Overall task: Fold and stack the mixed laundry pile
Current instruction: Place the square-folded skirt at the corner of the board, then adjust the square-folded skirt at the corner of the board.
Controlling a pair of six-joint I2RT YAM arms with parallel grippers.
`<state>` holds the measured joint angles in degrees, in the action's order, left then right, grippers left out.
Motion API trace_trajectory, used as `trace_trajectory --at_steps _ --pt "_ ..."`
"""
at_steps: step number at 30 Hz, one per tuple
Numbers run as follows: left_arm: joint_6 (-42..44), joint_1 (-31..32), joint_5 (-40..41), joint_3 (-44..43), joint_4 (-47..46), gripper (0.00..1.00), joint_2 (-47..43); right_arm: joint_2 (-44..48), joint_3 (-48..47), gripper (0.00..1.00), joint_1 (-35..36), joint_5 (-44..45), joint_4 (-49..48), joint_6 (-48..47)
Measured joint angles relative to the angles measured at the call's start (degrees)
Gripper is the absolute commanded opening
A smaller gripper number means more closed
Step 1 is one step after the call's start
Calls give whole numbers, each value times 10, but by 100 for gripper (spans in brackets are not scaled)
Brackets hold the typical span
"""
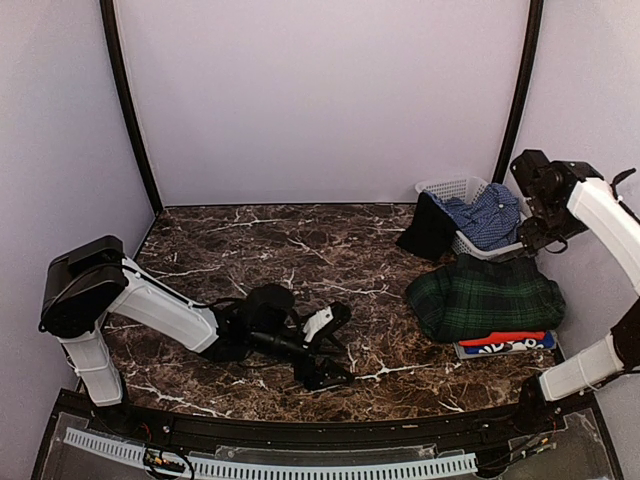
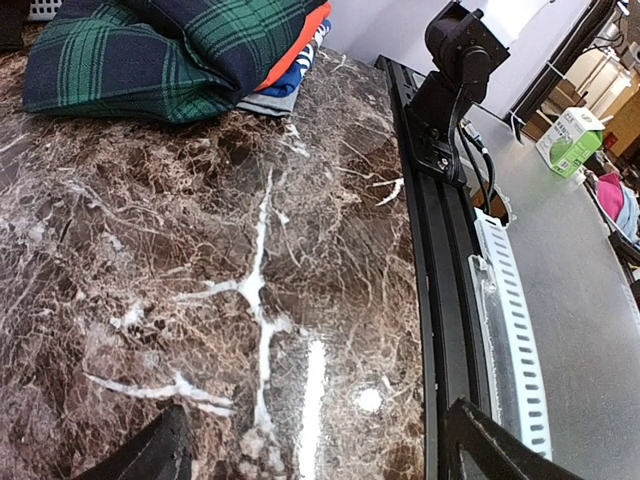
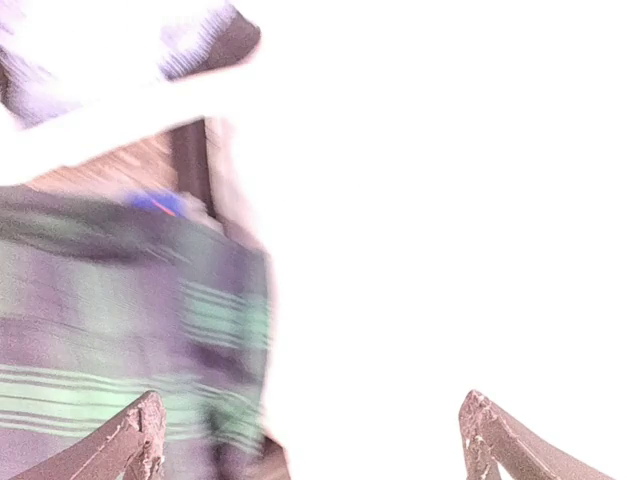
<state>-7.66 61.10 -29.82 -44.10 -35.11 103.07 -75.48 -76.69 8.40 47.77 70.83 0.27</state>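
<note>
Tabletop [image 1: 300,250]: dark marble, bare through the centre of the frame. Skirt [image 1: 485,295]: green tartan, folded, centre right, topping a stack over the red tee [image 1: 500,338] and blue tee [image 1: 520,347]. Basket [image 1: 450,187]: upper right, holding the light blue shirt [image 1: 490,215]; black garment [image 1: 430,228] draped over its left rim. Left gripper [image 2: 315,410]: lower centre, low over the tabletop, fingers wide, empty. Right gripper [image 3: 310,400]: beside the basket, fingers wide, empty; its view is blurred. Step, as judged: skirt stacked, next garment due. Next move: pinch the shirt and lift it clear onto bare tabletop.
</note>
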Motion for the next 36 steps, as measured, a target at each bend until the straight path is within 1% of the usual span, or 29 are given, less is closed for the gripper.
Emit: trace_trajectory --at_steps 4,7,9,11,13,16,18,20,23,25,30,33,36 --pt "-8 -8 1 0 2 87 -1 -19 -92 99 30 -99 15 26" --pt "-10 -13 3 -2 17 87 -6 -23 -155 98 45 -195 37 62" --pt "-10 -16 5 -11 29 88 -7 -21 -172 99 45 -262 43 93" --pt "-10 -17 8 -26 39 88 -7 -8 -145 99 45 -333 30 134" --pt "-10 -17 9 -37 43 88 -8 23 -73 99 45 -404 -11 187" --pt "-12 -19 9 -47 46 88 -8 82 47 99 42 -479 -62 266" --pt "-14 -20 7 -47 48 88 -8 113 97 99 30 -510 -84 307" --pt "-17 -21 5 -47 51 88 -8 124 121 99 10 -525 -104 331" --pt "-19 -21 3 -48 52 88 -8 114 144 99 -19 -519 -133 351" --pt "-20 -21 3 -50 52 88 -7 104 165 98 -41 -499 -150 368" --pt "-21 -25 4 -57 52 88 -7 88 199 99 -91 -438 -157 401" --pt "-22 -28 3 -61 55 88 -7 78 212 99 -119 -416 -171 414" --pt "-23 -31 4 -68 57 88 -6 58 232 99 -146 -413 -195 425"
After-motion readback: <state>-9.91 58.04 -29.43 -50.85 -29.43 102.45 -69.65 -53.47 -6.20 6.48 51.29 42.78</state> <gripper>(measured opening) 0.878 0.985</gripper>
